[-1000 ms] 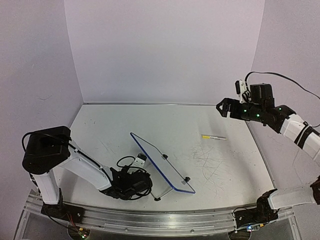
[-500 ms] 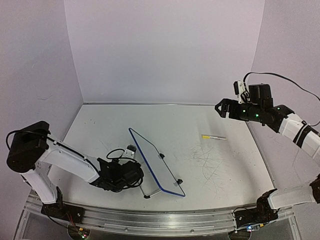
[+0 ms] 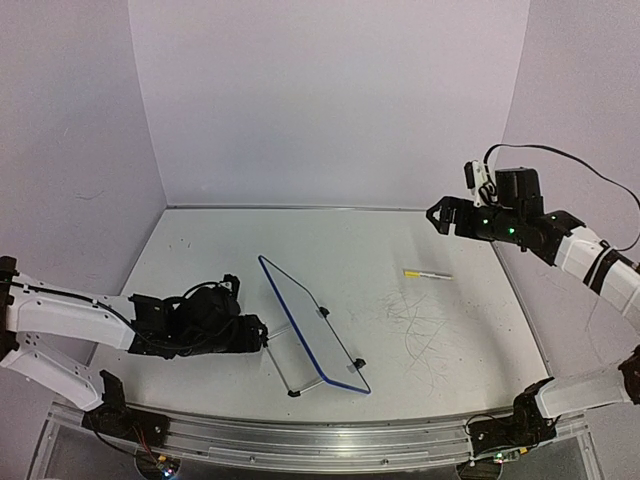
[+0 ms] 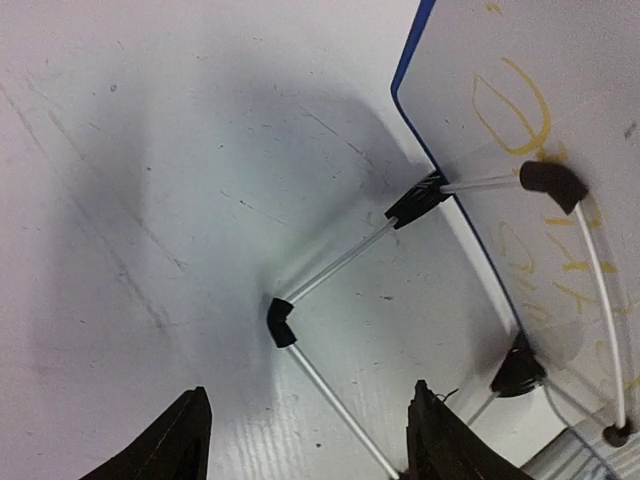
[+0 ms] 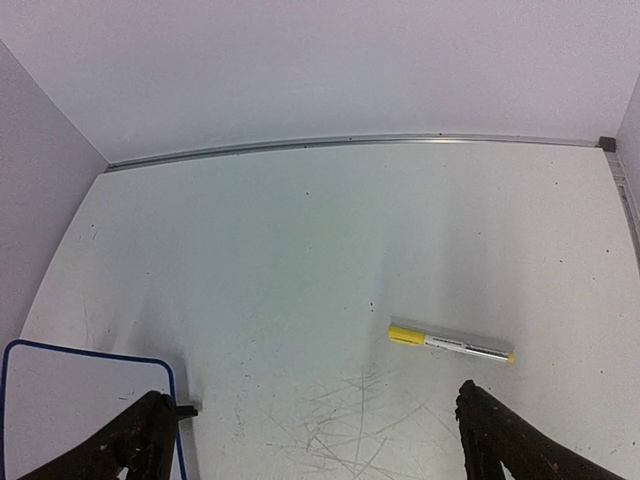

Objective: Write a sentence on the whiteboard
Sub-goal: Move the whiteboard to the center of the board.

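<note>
Whiteboard (image 3: pixel 312 325) stands tilted on wire feet at near-centre of the table (image 3: pixel 200 260), bearing yellow lettering (image 4: pixel 515 105). Left gripper (image 3: pixel 258 337), open and empty, sits just left of it. Right gripper (image 3: pixel 438 215), open and empty, hangs far right.

Nothing really readable here tbh. The whiteboard (image 4: pixel 580 40) has a yellow sentence (image 4: pixel 543 112) on it, just loops from this angle. The marker (image 5: pixel 450 342) label's too tiny.
</note>
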You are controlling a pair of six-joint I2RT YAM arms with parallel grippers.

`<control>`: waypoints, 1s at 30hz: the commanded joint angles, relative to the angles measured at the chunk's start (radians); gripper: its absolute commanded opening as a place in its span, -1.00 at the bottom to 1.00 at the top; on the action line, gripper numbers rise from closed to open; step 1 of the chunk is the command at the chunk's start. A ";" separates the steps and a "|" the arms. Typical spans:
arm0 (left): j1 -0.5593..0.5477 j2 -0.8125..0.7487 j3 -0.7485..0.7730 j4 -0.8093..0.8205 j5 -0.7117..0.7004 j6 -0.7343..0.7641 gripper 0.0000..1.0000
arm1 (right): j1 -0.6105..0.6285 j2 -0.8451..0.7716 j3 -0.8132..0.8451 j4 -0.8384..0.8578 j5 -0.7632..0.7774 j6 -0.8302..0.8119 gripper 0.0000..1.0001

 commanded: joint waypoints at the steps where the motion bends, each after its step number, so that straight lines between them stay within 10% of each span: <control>1: 0.091 -0.029 -0.062 0.210 0.350 -0.155 0.28 | -0.002 0.015 -0.008 0.059 -0.016 0.003 0.97; 30: 0.221 0.336 0.009 0.362 0.472 -0.197 -0.43 | -0.002 0.004 -0.058 0.117 -0.055 0.023 0.96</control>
